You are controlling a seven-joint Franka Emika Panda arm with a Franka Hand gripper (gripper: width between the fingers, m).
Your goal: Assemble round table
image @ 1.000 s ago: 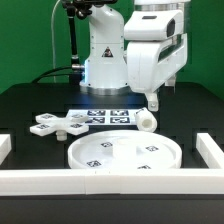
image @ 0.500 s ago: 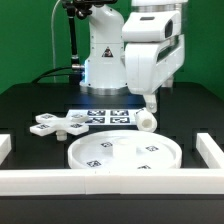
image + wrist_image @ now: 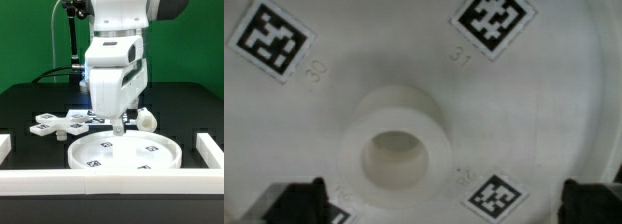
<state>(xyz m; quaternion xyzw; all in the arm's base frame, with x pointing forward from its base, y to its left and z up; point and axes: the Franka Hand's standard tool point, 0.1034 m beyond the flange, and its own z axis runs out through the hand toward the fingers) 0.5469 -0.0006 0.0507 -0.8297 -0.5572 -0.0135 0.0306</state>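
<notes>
The large round disc (image 3: 125, 153) lies flat at the front of the table, tags facing up. My gripper (image 3: 122, 128) hangs just above the disc's far part, open and empty. The short cylindrical leg (image 3: 147, 120) lies on the table just to the gripper's right in the exterior view. The cross-shaped foot piece (image 3: 55, 125) lies at the exterior view's left. In the wrist view the disc (image 3: 331, 90) fills the frame, with its raised centre socket (image 3: 397, 150) between my spread dark fingertips (image 3: 295, 203); the gripper (image 3: 446, 205) holds nothing.
The marker board (image 3: 98, 116) lies behind the disc, partly hidden by the arm. White border bars run along the front (image 3: 110, 182), the exterior view's left (image 3: 5, 146) and its right (image 3: 211, 150). The robot base (image 3: 90, 70) stands at the back.
The arm has swung to the exterior view's left and lowered, from above the cylindrical leg to just over the disc. The parts have not moved.
</notes>
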